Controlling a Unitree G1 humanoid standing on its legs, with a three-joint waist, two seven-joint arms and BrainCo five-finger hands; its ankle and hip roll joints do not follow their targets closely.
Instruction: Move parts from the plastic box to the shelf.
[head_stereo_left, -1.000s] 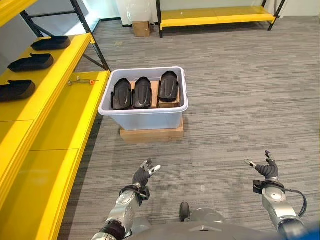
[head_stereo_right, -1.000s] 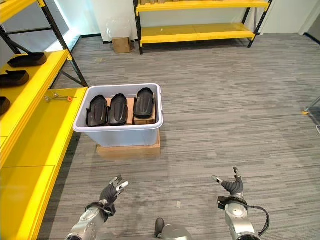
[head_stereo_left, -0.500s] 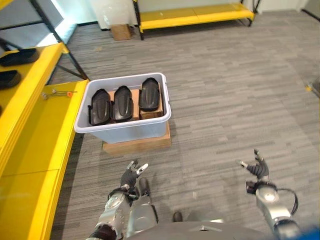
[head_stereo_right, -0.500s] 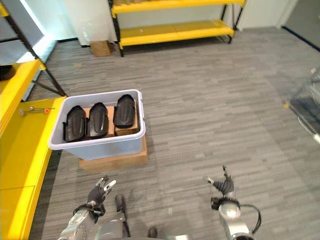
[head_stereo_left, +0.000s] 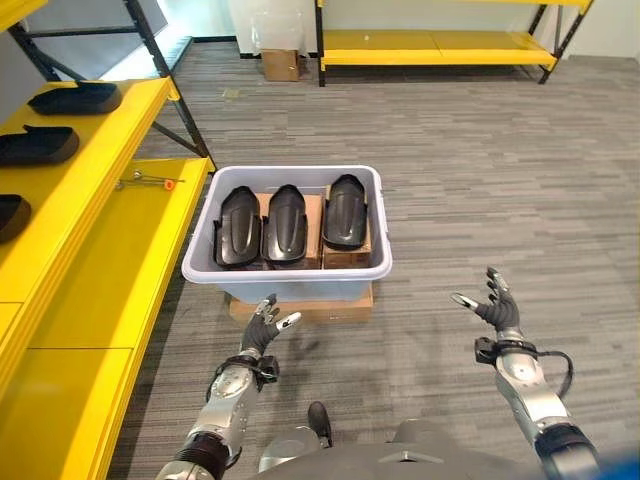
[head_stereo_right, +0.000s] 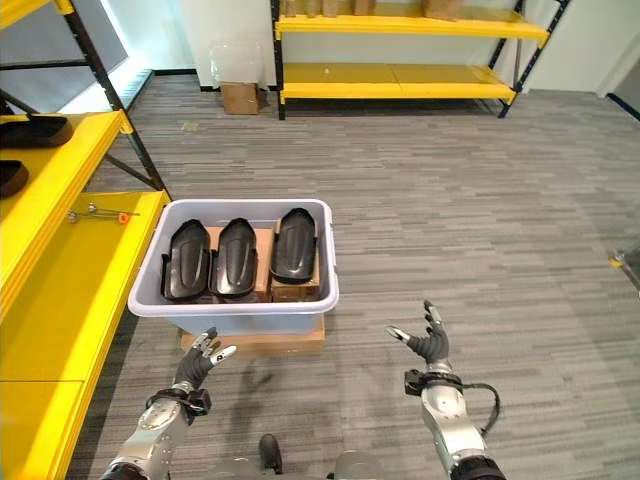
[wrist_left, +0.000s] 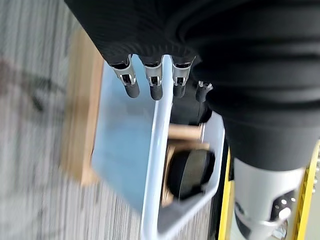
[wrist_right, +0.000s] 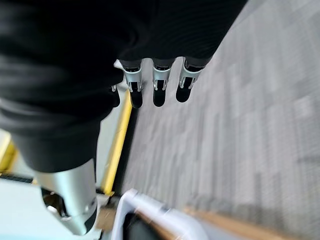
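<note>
Fingers (head_stereo_left: 268, 303) of the left hand (head_stereo_left: 260, 331) are spread loose and nothing is held in them; the hand is raised just in front of the plastic box (head_stereo_left: 286, 276), short of its near wall. Same story on the right hand (head_stereo_left: 494, 310): fingers (head_stereo_left: 492, 280) are splayed wide, nothing gripped, and the hand is held up over the carpet floor (head_stereo_left: 480, 180), off to the right of the box and well apart from it. Three black parts (head_stereo_left: 285, 223) are lined up side by side inside the box, propped on brown cartons. The box itself is parked on a flat cardboard slab (head_stereo_left: 300, 306). To the left of the box, the yellow shelf (head_stereo_left: 110, 260) is seen, with more black parts (head_stereo_left: 38, 146) already laid on its upper level.
</note>
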